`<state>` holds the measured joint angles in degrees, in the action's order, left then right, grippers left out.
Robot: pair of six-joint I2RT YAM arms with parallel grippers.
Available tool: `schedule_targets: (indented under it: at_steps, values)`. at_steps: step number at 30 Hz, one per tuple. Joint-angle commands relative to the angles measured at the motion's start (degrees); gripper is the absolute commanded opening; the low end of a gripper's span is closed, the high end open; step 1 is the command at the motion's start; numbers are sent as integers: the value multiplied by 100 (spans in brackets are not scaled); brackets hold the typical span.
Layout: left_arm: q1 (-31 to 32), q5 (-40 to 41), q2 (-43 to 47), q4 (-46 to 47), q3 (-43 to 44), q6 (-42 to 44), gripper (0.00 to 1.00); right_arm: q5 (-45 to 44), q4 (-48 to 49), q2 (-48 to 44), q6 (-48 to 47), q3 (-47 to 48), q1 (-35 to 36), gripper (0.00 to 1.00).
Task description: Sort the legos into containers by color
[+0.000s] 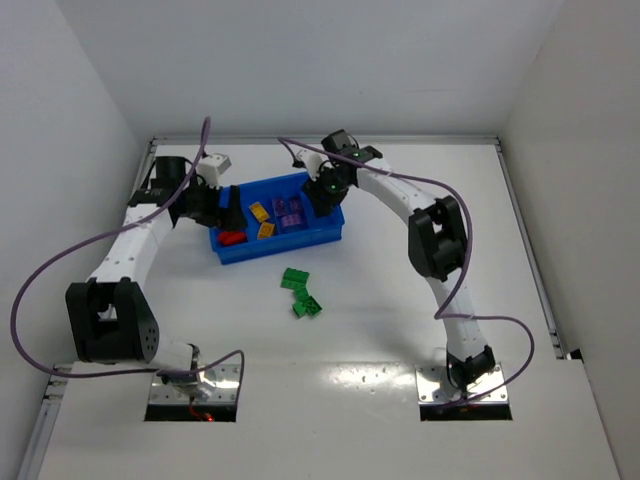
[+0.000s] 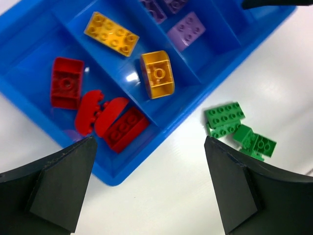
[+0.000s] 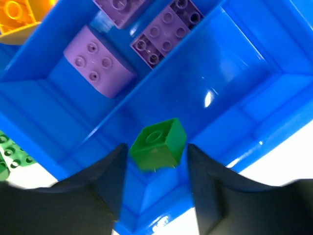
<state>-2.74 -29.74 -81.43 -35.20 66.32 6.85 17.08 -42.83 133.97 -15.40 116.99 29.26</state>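
Green lego (image 3: 157,144), stud toward camera, slightly tilted

- The top external camera sits high above and behind the left arm's base (image 1: 190,378) and the right arm's base (image 1: 465,385). It looks down on the whole table (image 1: 380,330) from farthest off, so the blue tray (image 1: 285,243) appears small.
- The left wrist camera looks steeply down between the fingers (image 2: 54,186) of the left gripper (image 2: 146,191), near the tray's (image 2: 171,120) front wall.
- The right wrist camera is nearest, tilted into the tray's end compartment (image 3: 234,68), with a green brick (image 3: 157,144) between the fingers (image 3: 98,191) of the right gripper (image 3: 156,152).
- All three views share the tray, the purple bricks (image 1: 292,212) (image 2: 186,30) (image 3: 100,66) and the loose green bricks (image 1: 302,293) (image 2: 227,120) (image 3: 10,154).
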Motion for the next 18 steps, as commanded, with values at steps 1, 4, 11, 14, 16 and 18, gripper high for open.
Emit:
schedule_targets:
  at_steps: [1,4,11,14,16,18]
  values:
    - [99,-489,4,-48,65,509,99,251,99,-300,-33,17,45,56]
    - [273,-901,222,-48,-75,984,99,304,99,-625,168,-36,45,60]
    - [1361,-684,871,82,-795,1424,99,-613,792,-2319,1073,-711,-130,66]
    - [1776,-69,1391,698,-1522,907,99,-1798,1056,-2910,1355,-1317,-201,69]
    - [2303,430,1778,935,-1832,669,99,-2391,1250,-3508,1416,-2052,-358,76]
    - [2925,818,1937,1067,-2184,459,97,-2981,1391,-3833,1417,-2765,-542,81]
